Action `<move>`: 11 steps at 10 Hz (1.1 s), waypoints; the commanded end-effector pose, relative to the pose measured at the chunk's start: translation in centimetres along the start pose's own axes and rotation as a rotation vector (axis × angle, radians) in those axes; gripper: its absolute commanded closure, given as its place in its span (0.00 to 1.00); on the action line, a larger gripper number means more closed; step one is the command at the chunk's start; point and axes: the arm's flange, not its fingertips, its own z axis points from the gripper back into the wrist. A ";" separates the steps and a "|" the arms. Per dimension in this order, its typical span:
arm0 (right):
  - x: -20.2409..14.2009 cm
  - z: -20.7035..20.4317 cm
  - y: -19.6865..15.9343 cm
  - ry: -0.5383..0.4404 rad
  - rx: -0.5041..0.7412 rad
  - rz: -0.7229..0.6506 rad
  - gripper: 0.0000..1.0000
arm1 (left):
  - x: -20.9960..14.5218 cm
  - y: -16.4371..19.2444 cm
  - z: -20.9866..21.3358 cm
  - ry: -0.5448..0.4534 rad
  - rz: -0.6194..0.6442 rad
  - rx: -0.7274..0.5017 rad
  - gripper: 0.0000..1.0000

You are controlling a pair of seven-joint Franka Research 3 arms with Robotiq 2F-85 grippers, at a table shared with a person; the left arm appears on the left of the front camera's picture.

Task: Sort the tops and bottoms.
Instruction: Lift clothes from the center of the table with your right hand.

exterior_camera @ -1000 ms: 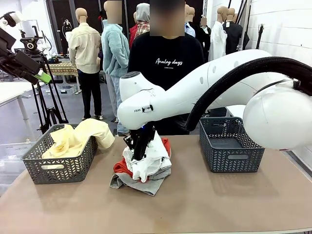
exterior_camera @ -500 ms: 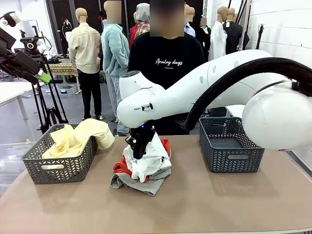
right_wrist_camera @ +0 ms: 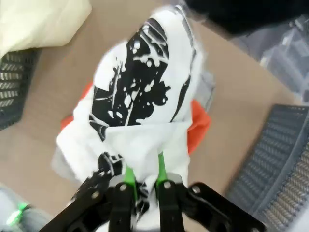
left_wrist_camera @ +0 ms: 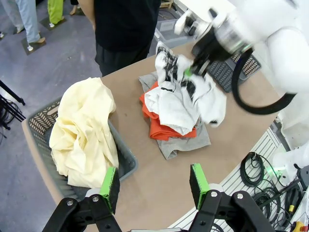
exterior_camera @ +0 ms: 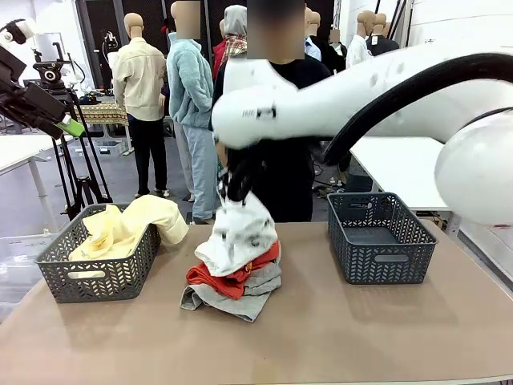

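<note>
My right gripper [exterior_camera: 235,186] is shut on the white T-shirt with black print [exterior_camera: 239,234] and holds its upper part up above the pile in the middle of the table. The shirt's lower part still drapes over the orange-red top [exterior_camera: 228,277], which lies on a grey garment [exterior_camera: 240,298]. In the right wrist view the white T-shirt [right_wrist_camera: 142,106] hangs from my fingers [right_wrist_camera: 129,176]. A cream top [exterior_camera: 128,224] fills the left basket [exterior_camera: 100,277]. My left gripper [left_wrist_camera: 153,186] is open, high above the table near that basket, with nothing in it.
An empty grey basket [exterior_camera: 383,261] stands at the right of the table. A person in a black T-shirt [exterior_camera: 280,96] stands behind the table's far edge. A tripod [exterior_camera: 76,172] is off the table to the left.
My right gripper closed on the white T-shirt in the pile and rose, lifting its upper part above the other garments. The left arm has not moved.
</note>
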 end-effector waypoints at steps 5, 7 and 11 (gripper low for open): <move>0.6 4.2 0.0 -0.059 -0.003 0.026 1.00 | 0.0 -0.1 0.0 -0.004 -0.005 0.012 0.24; 0.9 4.5 0.2 -0.065 0.000 0.052 1.00 | 0.0 -0.1 0.0 -0.004 -0.005 0.012 0.24; 2.8 14.7 -0.3 -0.182 -0.191 0.126 1.00 | 0.0 -0.1 0.0 -0.004 -0.005 0.012 0.24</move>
